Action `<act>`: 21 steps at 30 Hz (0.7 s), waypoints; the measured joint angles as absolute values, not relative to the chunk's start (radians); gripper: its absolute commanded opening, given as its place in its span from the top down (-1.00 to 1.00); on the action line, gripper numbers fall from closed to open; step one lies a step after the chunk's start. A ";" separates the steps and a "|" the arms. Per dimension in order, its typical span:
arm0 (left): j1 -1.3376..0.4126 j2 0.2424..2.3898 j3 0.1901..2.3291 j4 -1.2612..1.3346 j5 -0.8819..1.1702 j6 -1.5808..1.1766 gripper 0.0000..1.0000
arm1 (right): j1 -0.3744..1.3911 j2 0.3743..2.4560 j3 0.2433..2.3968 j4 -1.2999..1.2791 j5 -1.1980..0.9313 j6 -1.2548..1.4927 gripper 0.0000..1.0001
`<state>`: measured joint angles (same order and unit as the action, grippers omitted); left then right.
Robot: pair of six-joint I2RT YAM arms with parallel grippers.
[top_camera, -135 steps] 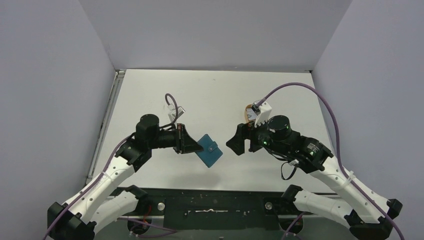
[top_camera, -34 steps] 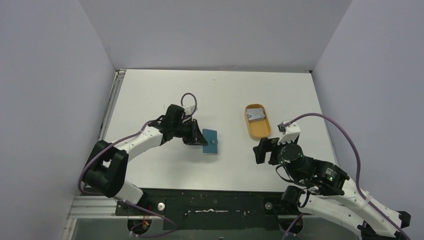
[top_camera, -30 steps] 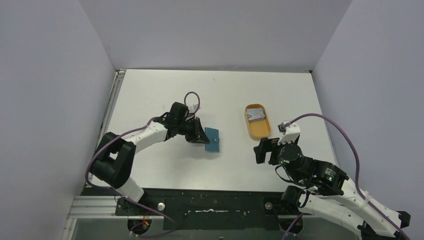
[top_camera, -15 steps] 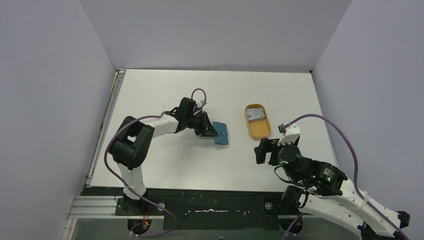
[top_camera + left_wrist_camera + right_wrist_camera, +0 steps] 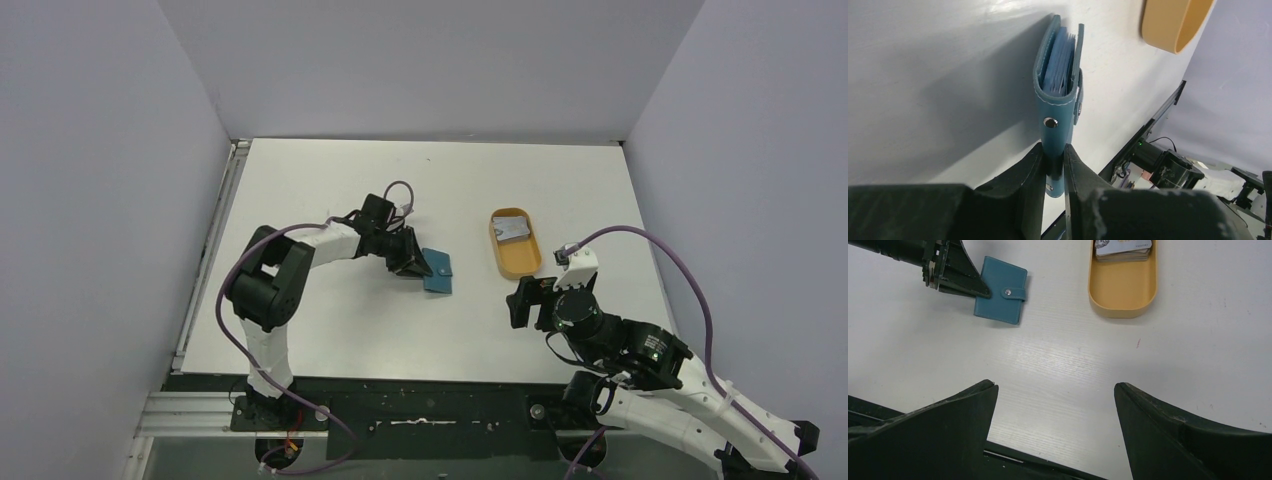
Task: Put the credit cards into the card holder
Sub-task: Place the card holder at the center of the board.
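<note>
Left fingers (image 5: 1030, 170) clamped on card holder (image 5: 1055, 107) edge, right fingers (image 5: 948, 425) spread wide, empty; pin holder flat on desk (image 5: 1073, 365), bring right in to unsnap snap tab (image 5: 1015, 293).

Bright, even light; soft shadow beside the card holder (image 5: 1058, 105), near foreground perhaps slightly blurred.
</note>
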<state>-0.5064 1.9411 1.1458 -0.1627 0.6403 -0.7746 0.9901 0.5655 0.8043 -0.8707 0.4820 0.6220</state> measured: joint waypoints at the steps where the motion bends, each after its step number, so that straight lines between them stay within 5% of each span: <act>1: -0.506 1.945 1.146 -0.172 0.636 -0.768 0.62 | 0.990 0.566 0.804 -0.871 0.482 0.622 -0.80; 10: -0.503 1.964 1.155 -0.297 0.574 -0.701 0.23 | 0.990 0.557 0.804 -0.888 0.483 0.625 -0.80; 21: -0.507 1.863 1.175 -0.442 0.393 -0.624 0.00 | 0.990 0.543 0.804 -0.893 0.483 0.625 -0.79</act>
